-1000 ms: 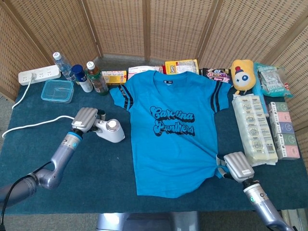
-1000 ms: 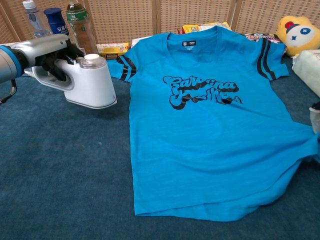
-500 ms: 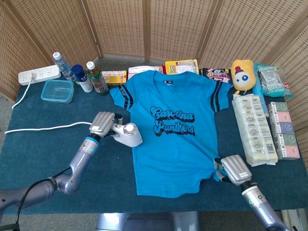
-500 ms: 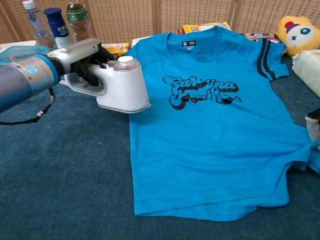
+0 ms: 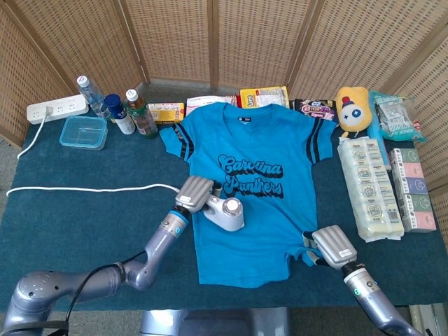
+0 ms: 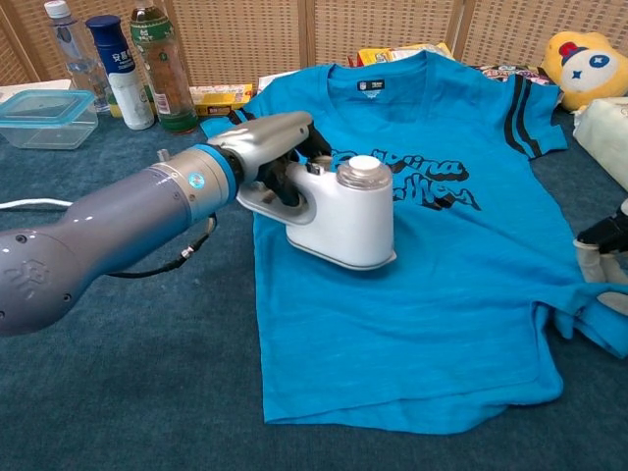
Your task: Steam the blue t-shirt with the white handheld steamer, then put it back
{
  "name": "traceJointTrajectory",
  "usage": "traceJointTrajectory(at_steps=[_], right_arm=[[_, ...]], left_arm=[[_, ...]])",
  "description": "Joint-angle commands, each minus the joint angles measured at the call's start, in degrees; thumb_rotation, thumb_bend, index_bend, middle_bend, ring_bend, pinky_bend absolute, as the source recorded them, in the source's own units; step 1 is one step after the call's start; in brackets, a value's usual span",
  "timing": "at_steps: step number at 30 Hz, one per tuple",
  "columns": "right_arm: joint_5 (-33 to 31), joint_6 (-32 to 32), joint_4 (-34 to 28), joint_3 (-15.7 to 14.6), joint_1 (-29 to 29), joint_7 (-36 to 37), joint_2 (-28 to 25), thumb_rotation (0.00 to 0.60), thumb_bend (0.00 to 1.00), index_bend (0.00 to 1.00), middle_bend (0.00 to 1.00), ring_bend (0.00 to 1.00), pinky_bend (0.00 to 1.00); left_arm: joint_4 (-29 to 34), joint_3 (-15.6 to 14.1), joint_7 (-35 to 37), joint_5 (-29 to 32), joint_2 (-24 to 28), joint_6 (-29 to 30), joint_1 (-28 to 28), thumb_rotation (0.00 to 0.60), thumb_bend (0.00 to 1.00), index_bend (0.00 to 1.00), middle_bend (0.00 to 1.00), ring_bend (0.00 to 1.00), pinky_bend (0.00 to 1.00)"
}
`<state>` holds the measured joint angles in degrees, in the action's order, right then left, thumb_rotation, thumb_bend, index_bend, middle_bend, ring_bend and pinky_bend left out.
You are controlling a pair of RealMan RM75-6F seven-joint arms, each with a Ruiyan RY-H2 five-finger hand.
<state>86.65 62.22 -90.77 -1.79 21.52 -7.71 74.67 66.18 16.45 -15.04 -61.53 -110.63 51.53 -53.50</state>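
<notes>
Item: blue t-shirt (image 5: 248,203), spread face-up on the table (image 5: 70,224), collar toward the screen; its lower right hem was bunched and lifted where your right hand met it.

Item: white handheld steamer (image 6: 343,211). You had it over the left middle of the shirt, just below the printed lettering, base low on or just above the fabric; contact could not be told from either view. Its cord (image 5: 84,189) trailed left across the table toward the power strip (image 5: 56,110).

Progress, as judged: the steamer was picked up and brought onto the shirt, so steaming looked to be at its start. Most of the shirt was left to cover, and the steamer's return to the bare table left of the shirt was not yet done.

Left hand (image 6: 280,147): fingers curled tight around the steamer's handle, through the loop, carrying it.

Right hand (image 5: 330,246): at the shirt's lower right corner, fingers drawn in narrow on the gathered hem. In the chest view only its fingertips (image 6: 601,245) showed at the frame edge, touching the puckered cloth; you appeared to be pinching it, apparently to hold the shirt steady.
</notes>
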Motion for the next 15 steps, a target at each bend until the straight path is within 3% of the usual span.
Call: traceJointTrajectory(at_steps=[1,8,15], right_arm=[[-0.59,-0.79,-0.36,0.24,0.47,-0.45,0.01,0.600,0.51,0.69,0.66,0.71,0.86],[-1.12,-1.02,-0.63,0.93,1.09,-0.11,0.23,0.600,0.51,0.69,0.66,0.71,0.86],[-1.43,-1.14,-0.43,0.81,1.16,0.11,0.20,0.600,0.51,0.69,0.65,0.71,0.86]], left_arm=[[-0.28,-0.55,-1.15,0.02,-1.50,-0.34,-0.76,0.600,0.48,0.78,0.80,0.73,0.73],[0.20,-2.56,-3.87,-1.17,-3.31,-0.98,-1.52,0.600,0.48,0.78,0.80,0.73,0.73],[4.30,-5.29,-4.28,-4.44,-1.70,-0.22,-0.44,0.600,0.48,0.78,0.80,0.73,0.73]])
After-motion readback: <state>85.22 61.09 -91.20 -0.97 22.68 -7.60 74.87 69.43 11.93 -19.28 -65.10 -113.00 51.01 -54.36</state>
